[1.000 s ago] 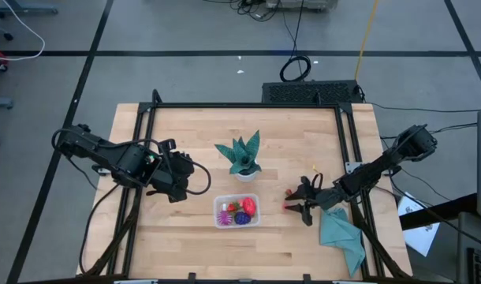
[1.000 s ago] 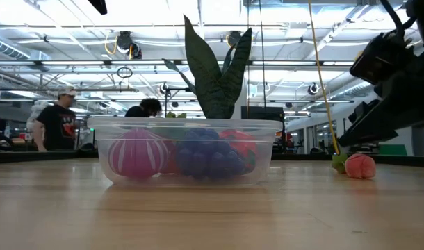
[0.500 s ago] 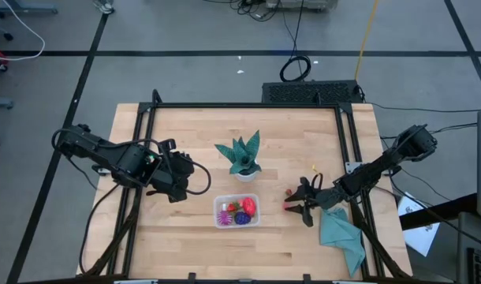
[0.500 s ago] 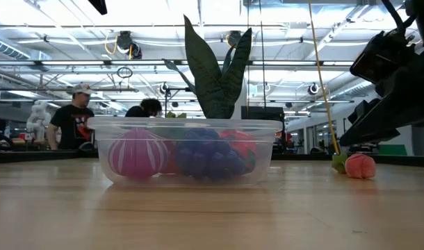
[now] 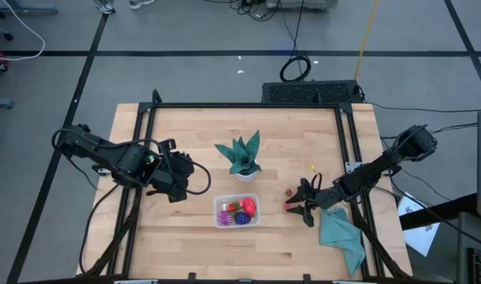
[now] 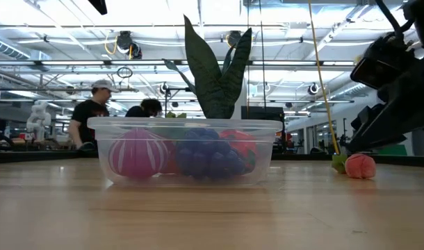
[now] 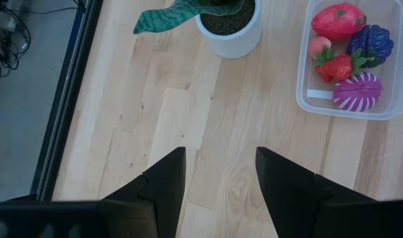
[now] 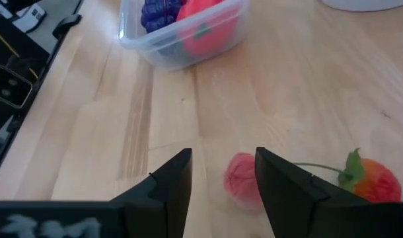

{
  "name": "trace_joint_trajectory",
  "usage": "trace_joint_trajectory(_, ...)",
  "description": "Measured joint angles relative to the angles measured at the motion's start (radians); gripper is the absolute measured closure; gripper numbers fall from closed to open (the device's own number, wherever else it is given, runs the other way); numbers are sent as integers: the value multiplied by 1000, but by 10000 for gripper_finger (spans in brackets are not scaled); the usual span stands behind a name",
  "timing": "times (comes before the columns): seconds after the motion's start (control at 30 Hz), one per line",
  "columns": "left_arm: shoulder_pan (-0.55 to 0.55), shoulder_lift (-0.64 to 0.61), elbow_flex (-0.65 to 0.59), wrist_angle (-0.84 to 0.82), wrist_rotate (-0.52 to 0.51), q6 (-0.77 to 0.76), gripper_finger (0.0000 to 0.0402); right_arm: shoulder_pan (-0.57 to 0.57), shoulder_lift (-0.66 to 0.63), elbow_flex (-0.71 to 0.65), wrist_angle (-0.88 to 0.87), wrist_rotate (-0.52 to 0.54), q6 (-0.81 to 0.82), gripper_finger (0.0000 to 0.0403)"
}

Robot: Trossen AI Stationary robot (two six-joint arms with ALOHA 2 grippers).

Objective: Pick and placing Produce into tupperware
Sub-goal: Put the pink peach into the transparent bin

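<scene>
A grey floor [image 5: 185, 31] crossed by dark lines surrounds the wooden table [image 5: 193, 237], while beyond it a person [image 6: 90, 125] stands beneath ceiling beams [image 6: 59, 64] and lights.

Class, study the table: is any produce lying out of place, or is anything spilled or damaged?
Two pieces lie outside the tupperware: a pink piece and a red-orange piece with a green leaf, loose on the table by the right gripper. Nothing looks spilled or damaged.
</scene>
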Motion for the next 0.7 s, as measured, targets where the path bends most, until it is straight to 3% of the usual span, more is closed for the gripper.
trace_joint_trajectory(0.47,0,0,0,0,0,0,215,-62,0,0,7,-59,4,248)
trace_joint_trajectory(0.7,0,0,0,0,0,1,215,-63,0,0,105,-51,-126,247)
